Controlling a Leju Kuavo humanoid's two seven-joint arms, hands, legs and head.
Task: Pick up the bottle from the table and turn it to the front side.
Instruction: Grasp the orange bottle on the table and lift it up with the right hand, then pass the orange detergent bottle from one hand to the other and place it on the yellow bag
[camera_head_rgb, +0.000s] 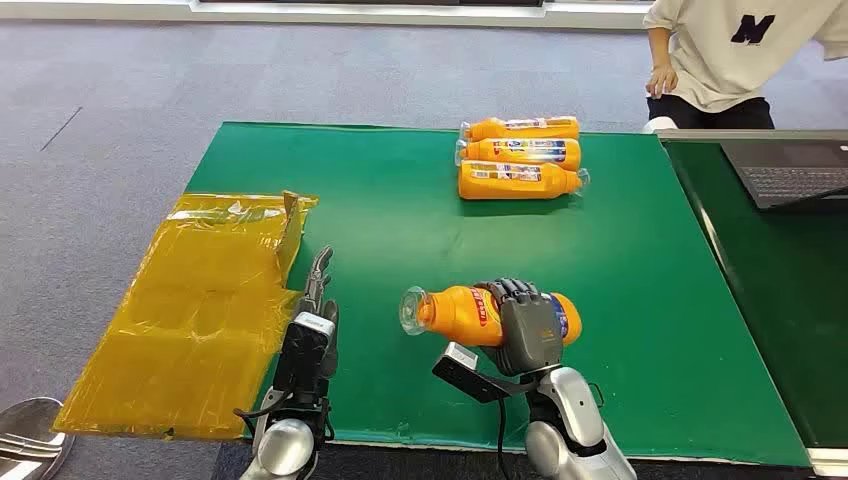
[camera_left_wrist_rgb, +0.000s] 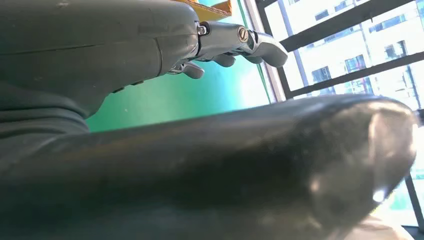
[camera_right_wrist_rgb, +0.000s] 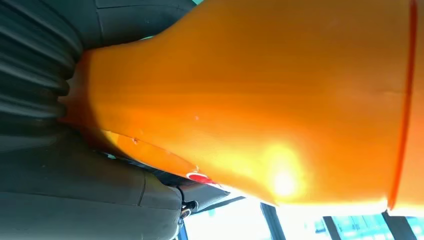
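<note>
Head view shows the right hand (camera_head_rgb: 528, 335) clasping an orange bottle (camera_head_rgb: 470, 312) around its labelled middle, held sideways above the near part of the green bench (camera_head_rgb: 400, 220), its clear cap end toward the robot's left. Right wrist view has the orange body pressed close against the grey palm. Left hand (camera_head_rgb: 312, 300) rests near the bench's left edge, fingers (camera_left_wrist_rgb: 260, 42) extended and apart, grasping nothing. Three more orange bottles (camera_head_rgb: 520, 155) lie side by side at the far side, and a yellow bag (camera_head_rgb: 200, 310) overlaps the left edge.
</note>
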